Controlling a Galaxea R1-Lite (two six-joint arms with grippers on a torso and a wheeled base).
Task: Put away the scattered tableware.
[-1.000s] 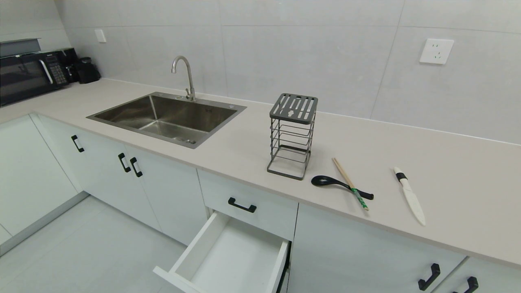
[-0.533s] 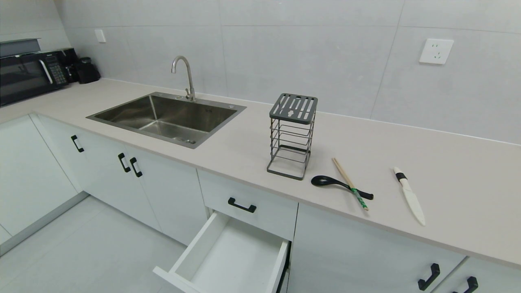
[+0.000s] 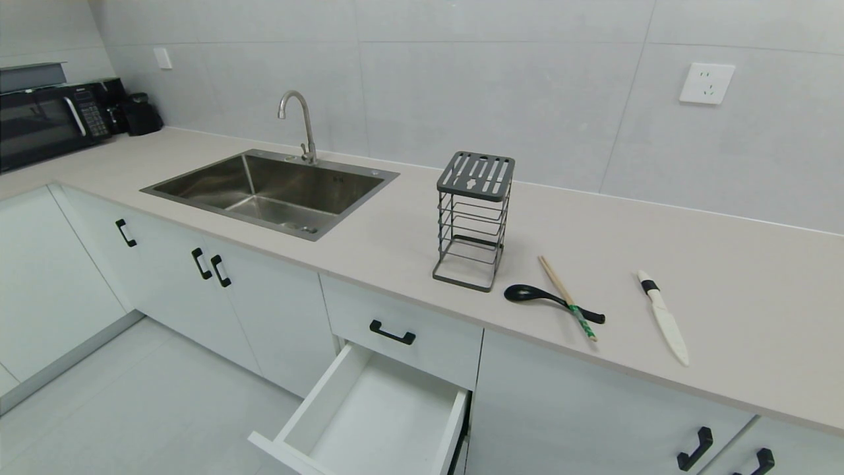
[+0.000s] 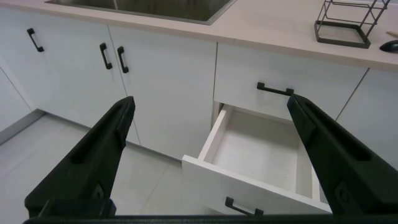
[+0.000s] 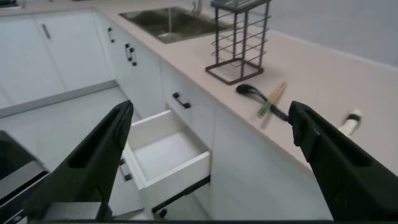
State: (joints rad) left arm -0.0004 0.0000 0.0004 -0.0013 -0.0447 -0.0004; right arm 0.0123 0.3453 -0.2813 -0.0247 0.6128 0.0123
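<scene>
While spoon (image 3: 524, 293), chopsticks (image 3: 552, 276) and knife (image 3: 663, 316) lie loose on the surface (image 3: 395, 244), well beyond my left fingers (image 4: 93, 162) and right fingers (image 5: 93, 162), both pairs wide and empty, I judge nothing put away; drawer (image 3: 310, 396) open nearer them.

blk spoon (image 3: 525, 293) under chopsticks (image 3: 558, 284), wht knife (image 3: 664, 320) apart

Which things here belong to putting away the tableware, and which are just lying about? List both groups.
Part of the job: black spoon, chopsticks, white knife, all loose on the counter; wire rack; open drawer.

Just there: sink, faucet, microwave, wall socket.
</scene>
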